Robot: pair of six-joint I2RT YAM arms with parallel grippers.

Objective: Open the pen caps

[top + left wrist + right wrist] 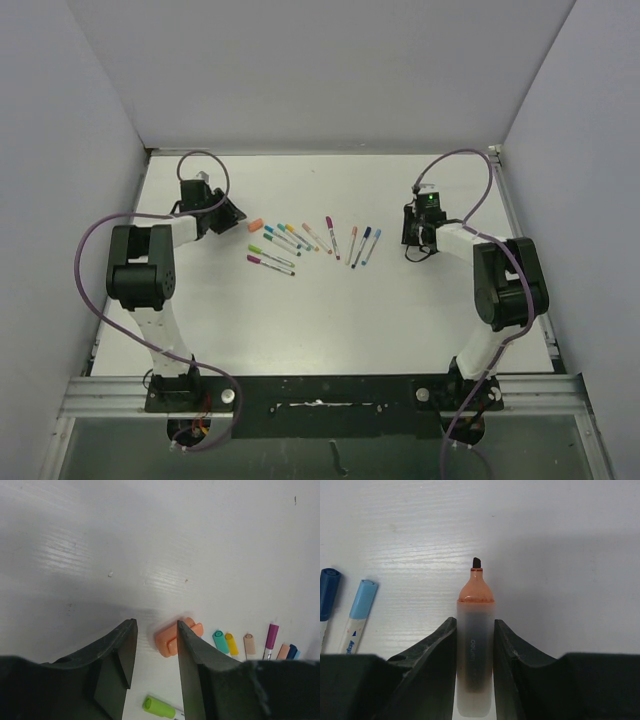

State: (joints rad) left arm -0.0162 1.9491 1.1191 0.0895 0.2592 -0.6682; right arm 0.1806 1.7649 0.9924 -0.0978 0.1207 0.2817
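left hand point(155, 626) stands slightly open, holding nothing; the fat orange plastic pen cap point(165, 641) lies on the white bench point(150, 540) just beyond its fingertips. right hand point(474, 625) clamps an uncapped frosted orange highlighter barrel point(475, 607).

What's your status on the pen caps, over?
Left pincer open, empty, over table. Right pincer shut on uncapped orange highlighter. Orange cap loose on table by left pincer. Blue pens capped alongside; nothing obstructing.

The fat cap point(166, 639) is orange, the highlighter point(475, 630) frosted with seemingly dark nib point(476, 563).
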